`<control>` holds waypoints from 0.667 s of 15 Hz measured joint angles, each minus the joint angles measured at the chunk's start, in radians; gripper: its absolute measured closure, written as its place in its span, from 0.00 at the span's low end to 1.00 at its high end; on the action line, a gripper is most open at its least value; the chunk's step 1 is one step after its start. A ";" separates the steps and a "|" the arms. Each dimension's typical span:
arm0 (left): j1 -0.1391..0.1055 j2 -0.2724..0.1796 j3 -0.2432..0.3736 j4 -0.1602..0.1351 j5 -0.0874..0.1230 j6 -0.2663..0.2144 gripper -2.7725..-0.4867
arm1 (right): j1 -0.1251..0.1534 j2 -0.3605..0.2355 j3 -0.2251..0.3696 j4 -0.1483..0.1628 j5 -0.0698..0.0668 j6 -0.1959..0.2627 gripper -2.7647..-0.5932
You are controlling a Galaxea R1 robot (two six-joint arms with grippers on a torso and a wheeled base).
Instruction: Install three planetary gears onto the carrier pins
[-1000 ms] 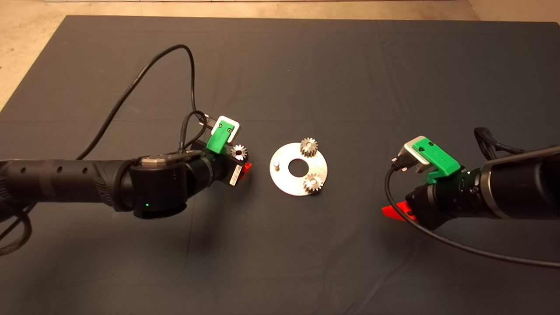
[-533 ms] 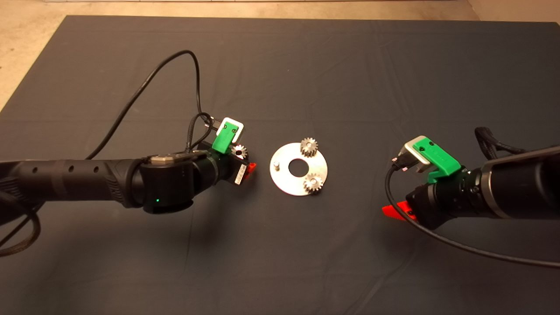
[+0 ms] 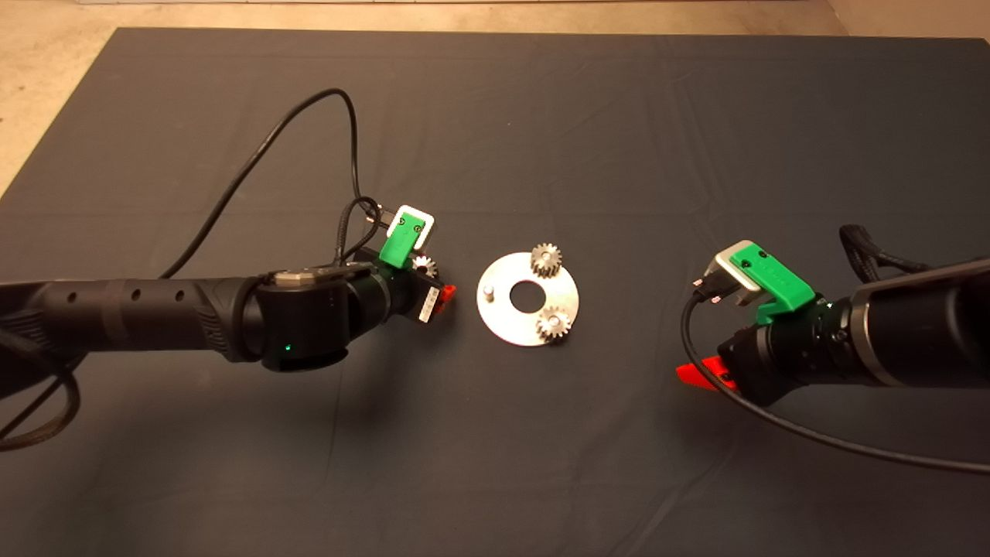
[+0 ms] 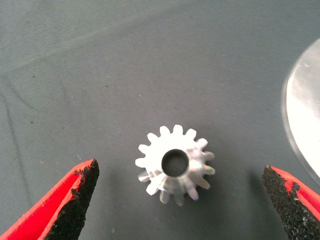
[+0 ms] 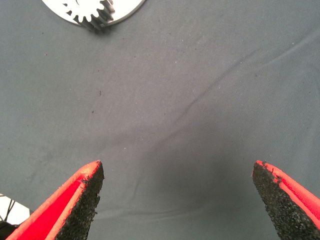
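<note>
A shiny round disc [image 3: 506,321] lies mid-mat. Two planetary gears sit on carrier pins, one at the far side [image 3: 546,260] and one at the near right [image 3: 554,323]. The third pin [image 3: 488,292] on the disc's left stands bare. The third gear [image 3: 424,267] lies flat on the mat just left of the disc, partly under my left gripper [image 3: 431,282]. In the left wrist view that gear [image 4: 196,170] lies between the open fingers [image 4: 75,200], untouched, and my left gripper [image 4: 180,170] hovers over it. My right gripper [image 3: 700,374] is open and empty, right of the disc.
The disc's edge [image 4: 302,115] shows close beside the loose gear. The right wrist view shows bare mat between that gripper's open fingers [image 5: 85,195], with the disc [image 5: 127,7] and a mounted gear [image 5: 92,15] beyond. The left arm's black cable [image 3: 255,158] loops over the mat.
My left arm has moved a little to the right, toward the disc, and now covers more of the loose gear. The right arm, disc and mounted gears have not moved.
</note>
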 joint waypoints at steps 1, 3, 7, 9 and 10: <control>0.000 0.000 -0.005 0.000 -0.003 0.000 0.18 | 0.000 0.000 0.000 0.000 -0.001 0.000 0.26; 0.000 0.000 -0.007 0.000 -0.010 0.000 0.18 | 0.000 0.000 0.000 0.000 -0.001 0.000 0.26; 0.005 -0.002 -0.033 0.001 -0.043 0.000 0.18 | 0.000 0.000 0.000 0.000 0.000 0.000 0.26; 0.008 -0.002 -0.033 0.001 -0.048 0.000 0.18 | 0.000 0.000 0.000 0.000 -0.001 0.000 0.26; 0.009 -0.002 -0.038 0.001 -0.057 0.000 0.18 | 0.000 0.000 0.000 0.000 0.000 0.000 0.26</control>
